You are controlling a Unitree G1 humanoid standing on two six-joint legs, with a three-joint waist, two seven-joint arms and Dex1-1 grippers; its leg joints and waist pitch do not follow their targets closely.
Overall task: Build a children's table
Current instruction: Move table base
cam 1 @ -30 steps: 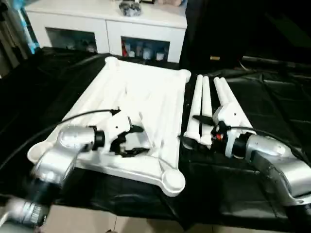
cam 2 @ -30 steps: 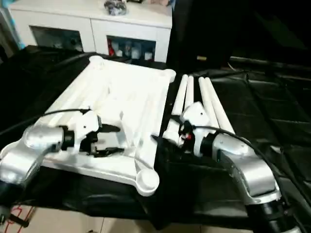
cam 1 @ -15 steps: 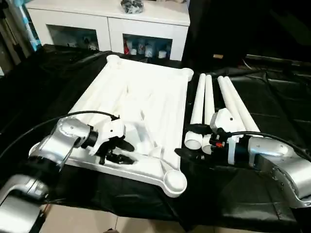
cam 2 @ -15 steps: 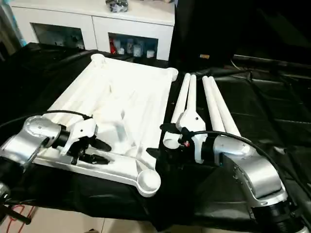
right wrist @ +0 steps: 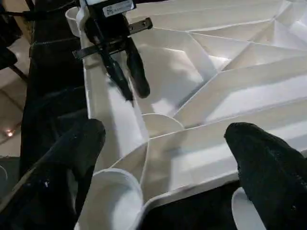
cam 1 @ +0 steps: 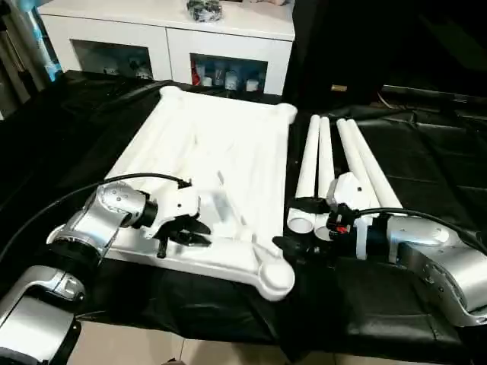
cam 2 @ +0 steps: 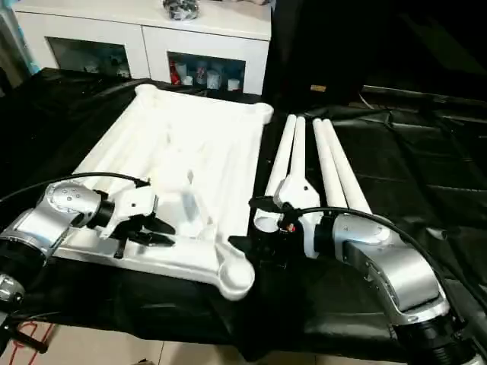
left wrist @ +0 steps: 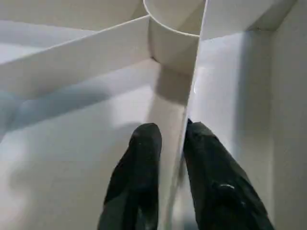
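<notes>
Tabletop: white plastic, lying underside up on the black-draped worktop, long way running from near edge to far edge, left of the worktop's middle; ribs and walls facing up.
Corner sockets: round cup at the near right corner, short of the worktop's near edge, nothing standing in it; far sockets likewise without legs.
Compartments between ribs: bare white plastic, nothing lying in them apart from black fingers.
Legs: four long white tubes side by side on the worktop, just right of the tabletop, lengthwise toward the far edge; open round ends facing the near edge.
Left gripper: over the tabletop's near edge, fingers drawn close on either side of a thin upright rib, pinching it.
Right gripper: between tabletop and legs near the near right corner, jaws spread wide, holding nothing; one finger by the corner socket, the other toward the legs.
Cabinet: white, beyond the worktop's far edge, small items in its open shelves, too small to tell.
</notes>
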